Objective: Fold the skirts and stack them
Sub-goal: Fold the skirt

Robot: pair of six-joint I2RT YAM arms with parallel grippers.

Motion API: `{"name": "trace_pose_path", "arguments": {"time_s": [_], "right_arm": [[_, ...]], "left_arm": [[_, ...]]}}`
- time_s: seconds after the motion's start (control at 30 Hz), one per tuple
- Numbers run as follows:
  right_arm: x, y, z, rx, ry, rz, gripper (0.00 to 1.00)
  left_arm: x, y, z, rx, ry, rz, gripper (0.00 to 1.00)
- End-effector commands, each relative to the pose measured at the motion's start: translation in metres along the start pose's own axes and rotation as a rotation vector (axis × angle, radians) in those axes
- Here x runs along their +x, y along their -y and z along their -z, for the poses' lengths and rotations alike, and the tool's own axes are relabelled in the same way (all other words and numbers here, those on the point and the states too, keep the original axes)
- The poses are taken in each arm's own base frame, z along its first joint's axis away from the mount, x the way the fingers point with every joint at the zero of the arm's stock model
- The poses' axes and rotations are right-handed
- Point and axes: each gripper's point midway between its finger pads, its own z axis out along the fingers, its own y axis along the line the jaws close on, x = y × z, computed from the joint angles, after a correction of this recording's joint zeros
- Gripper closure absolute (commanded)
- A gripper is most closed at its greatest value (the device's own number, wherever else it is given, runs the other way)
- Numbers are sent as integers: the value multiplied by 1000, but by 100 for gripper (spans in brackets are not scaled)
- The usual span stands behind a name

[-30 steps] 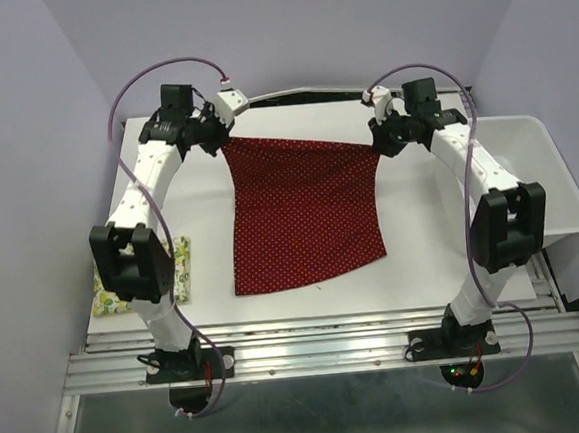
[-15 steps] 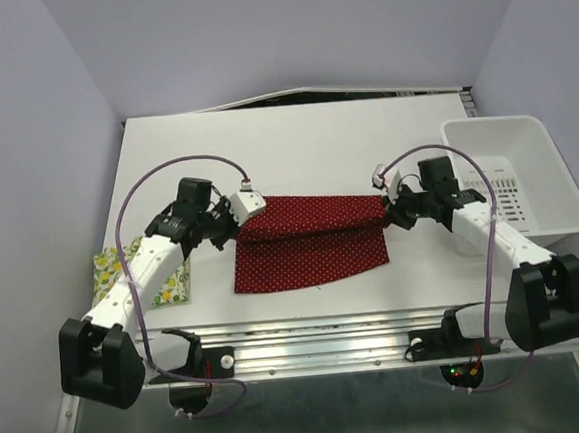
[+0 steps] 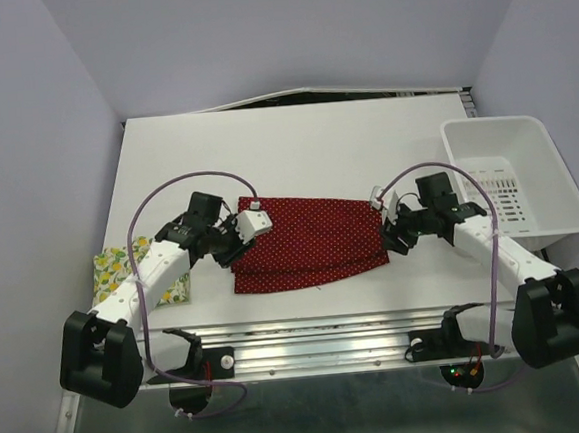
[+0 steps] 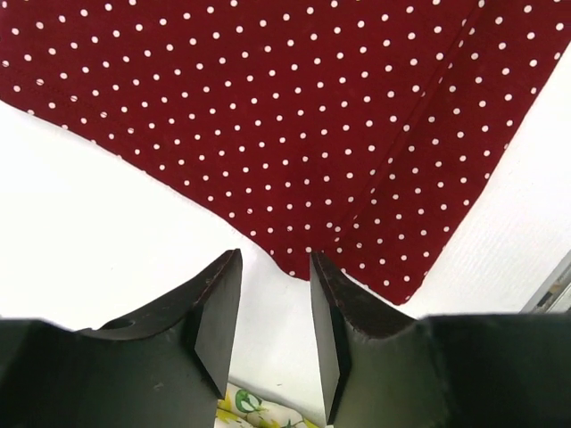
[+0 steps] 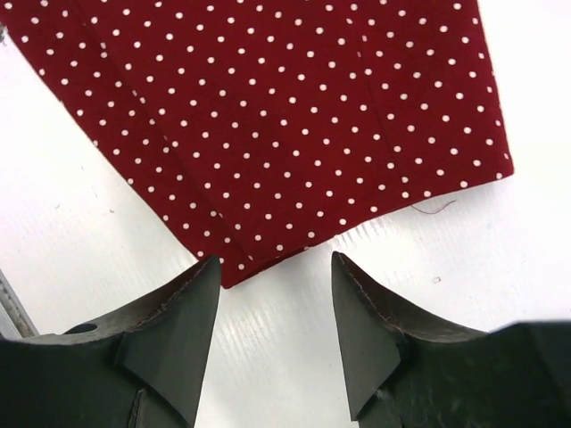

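Both claws are off the cloth, so look at where you stand: the red polka-dot skirt [image 3: 306, 240] lies folded in half across the middle of the table [image 3: 294, 146], towards the near edge, and it rests flat with no gripper holding it. Your left gripper [image 4: 274, 259] has its jaws spread with nothing between them, hovering just short of the skirt's left corner. Your right gripper [image 5: 276, 260] is the same on the far side: jaws apart, empty, the right corner just beyond the fingertips. The upper layer seems to stop a little short of the near hem, so I'd call the fold decent but not quite square. To do this release well, lift both wrists straight up before you pull them away, because a low sideways exit could snag a corner and peel the top layer open. Keep the jaws wide as you rise so neither pad catches the edge. Once you are clear, I'd judge the skirt needs a second fold, side to side, so come back in at one end, pinch both layers together and carry them across evenly. The lemon-print skirt [image 3: 109, 276] sits at the left near edge, partly under your left arm and well apart from the red one, so mind that elbow. The white bin [image 3: 493, 121] on the right is no part of this.
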Motion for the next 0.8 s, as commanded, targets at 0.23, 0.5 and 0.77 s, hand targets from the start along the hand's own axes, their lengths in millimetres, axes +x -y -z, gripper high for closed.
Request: {"name": "trace_pose_path", "arguments": {"time_s": [0.23,0.5,0.77], "right_arm": [[-8,-13,-18,5,-90,190,52],[7,-3,-37,27,-184,310,52],[21,-2,-43,32,-234,340,53]], "left_arm": [[-1,14,-12,49,-17,-15,53],[15,14,-30,48,-101,20,53],[22,14,-42,58,-133,-3,53]]}}
